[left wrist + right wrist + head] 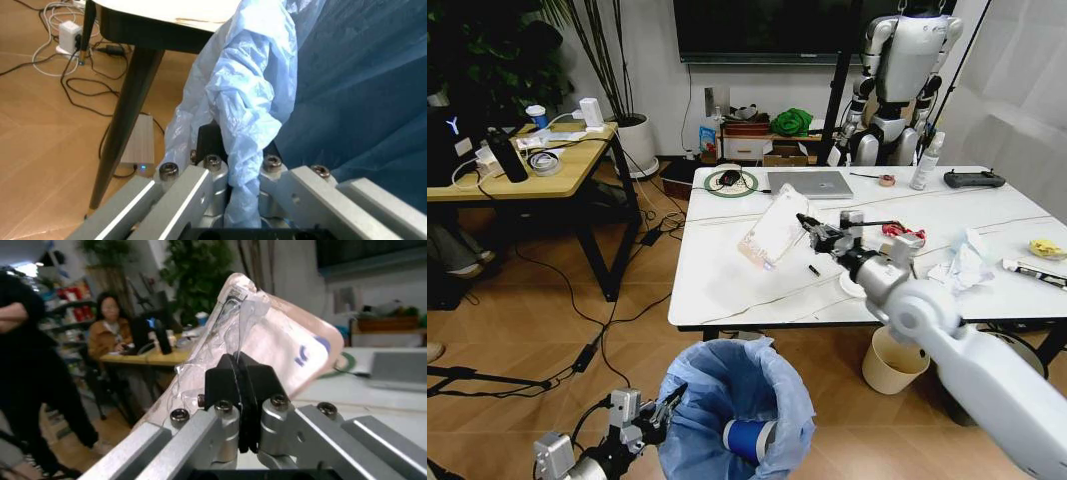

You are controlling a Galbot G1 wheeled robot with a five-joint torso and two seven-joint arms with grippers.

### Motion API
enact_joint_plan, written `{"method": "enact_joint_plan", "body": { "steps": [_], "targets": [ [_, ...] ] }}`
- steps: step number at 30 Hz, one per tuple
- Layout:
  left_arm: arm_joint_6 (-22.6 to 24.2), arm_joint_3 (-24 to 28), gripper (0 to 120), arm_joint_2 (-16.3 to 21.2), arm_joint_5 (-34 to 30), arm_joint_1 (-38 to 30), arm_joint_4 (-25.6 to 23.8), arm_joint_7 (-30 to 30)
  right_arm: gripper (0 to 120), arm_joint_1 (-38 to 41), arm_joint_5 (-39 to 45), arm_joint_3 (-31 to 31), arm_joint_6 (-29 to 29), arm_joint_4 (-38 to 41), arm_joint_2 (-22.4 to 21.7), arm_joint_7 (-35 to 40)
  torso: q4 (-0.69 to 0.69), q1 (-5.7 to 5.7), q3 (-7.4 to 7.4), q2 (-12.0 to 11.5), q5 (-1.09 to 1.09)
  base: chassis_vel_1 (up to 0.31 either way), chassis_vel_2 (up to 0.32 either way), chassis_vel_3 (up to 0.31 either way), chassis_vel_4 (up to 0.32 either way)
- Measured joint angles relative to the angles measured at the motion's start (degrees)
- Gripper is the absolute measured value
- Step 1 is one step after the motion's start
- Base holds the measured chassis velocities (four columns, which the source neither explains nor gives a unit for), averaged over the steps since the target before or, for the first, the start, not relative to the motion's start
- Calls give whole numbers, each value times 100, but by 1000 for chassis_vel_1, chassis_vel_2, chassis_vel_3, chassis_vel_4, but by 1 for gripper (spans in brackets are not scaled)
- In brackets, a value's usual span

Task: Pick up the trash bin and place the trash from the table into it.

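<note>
Right end effector (pixel 807 222) pinches the packet (pixel 774 228) mid-frame; the bin (pixel 737 400), pinched by the left end effector (pixel 667 400), sits lower left of it.

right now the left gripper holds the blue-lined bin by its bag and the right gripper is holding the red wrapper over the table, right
Not quite. The right gripper is shut on the pink-white packet, not the red wrapper, which lies on the table. The head view shows this, and the right wrist view shows the packet pinched between the fingers. The rest stands: the left gripper grips the trash bin by its bag.
</note>
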Motion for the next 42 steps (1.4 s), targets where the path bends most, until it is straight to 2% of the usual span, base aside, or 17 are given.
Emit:
{"method": "enact_joint_plan", "body": {
  "steps": [5, 8, 16, 22, 27, 42],
  "targets": [
    [17, 4, 0, -3, -5, 17, -5, -17, 0, -134, 121, -6, 174, 562, -230, -314, 1, 0, 0, 0, -1, 0, 0, 0, 0],
    [39, -4, 0, -28, -31, 37, -61, -55, 0, -207, 27, -296, 369, 861, -408, -743, 1, 0, 0, 0, -1, 0, 0, 0, 0],
    [54, -24, 0, -90, -66, 110, -136, -87, 0, -348, -651, -1081, 852, 794, -479, -1495, 2, 0, 0, 0, 0, 0, 0, 0, 0],
    [57, -90, 0, -120, -148, 112, -217, -126, 0, -474, -987, -1332, 1052, 829, -596, -1947, 2, 0, 0, 0, -1, 0, 0, 0, 0],
    [59, -111, 0, -137, -163, 132, -243, -128, 0, -604, -1113, -1322, 1106, 832, -661, -2157, 1, 0, 0, 0, -1, 0, 0, 0, 0],
    [111, -406, 0, -29, -249, 496, -455, -245, 0, -1609, -1976, -339, 1558, 619, -896, -3167, 1, 0, 1, 0, -1, 0, 0, 0, 0]
  ]
}}
